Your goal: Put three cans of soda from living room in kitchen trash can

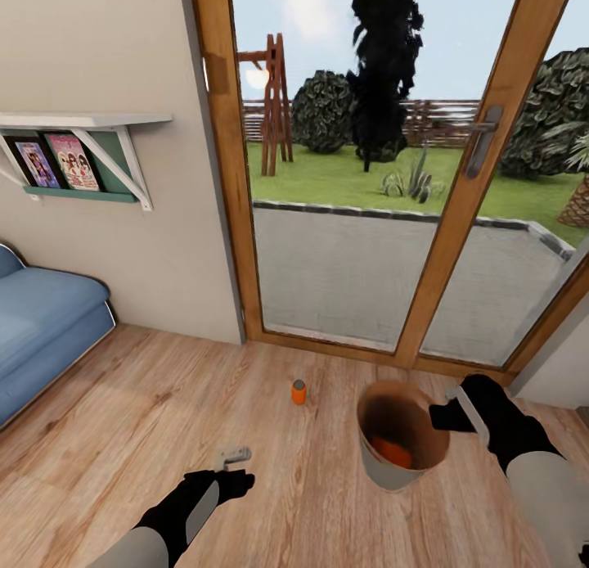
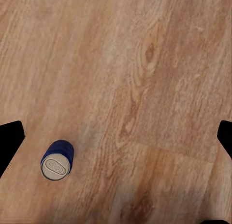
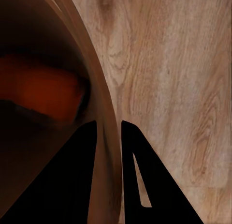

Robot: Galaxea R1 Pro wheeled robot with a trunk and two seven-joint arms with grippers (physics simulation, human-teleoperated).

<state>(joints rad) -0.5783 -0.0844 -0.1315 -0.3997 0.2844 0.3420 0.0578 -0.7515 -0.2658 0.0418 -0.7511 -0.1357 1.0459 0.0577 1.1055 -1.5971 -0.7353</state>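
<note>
The grey trash can [image 1: 384, 470] with its wood-toned inside stands on the living room's plank floor near the glass doors. My right gripper [image 1: 446, 416] is shut on its rim [image 3: 99, 96], one finger inside and one outside. An orange soda can [image 1: 391, 452] lies inside the bin, seen again as the orange can [image 3: 43, 91] in the right wrist view. Another orange can [image 1: 298, 392] stands upright on the floor to the bin's left. My left gripper [image 1: 233, 456] hangs open over the floor; a dark blue can [image 2: 57, 159] with its grey top toward the camera sits below it, near one finger.
Wood-framed glass doors [image 1: 458, 208] close off the garden straight ahead. A blue sofa [image 1: 41, 331] stands at the left under a wall shelf [image 1: 82, 155]. A pale wall corner [image 1: 564, 363] lies at the right.
</note>
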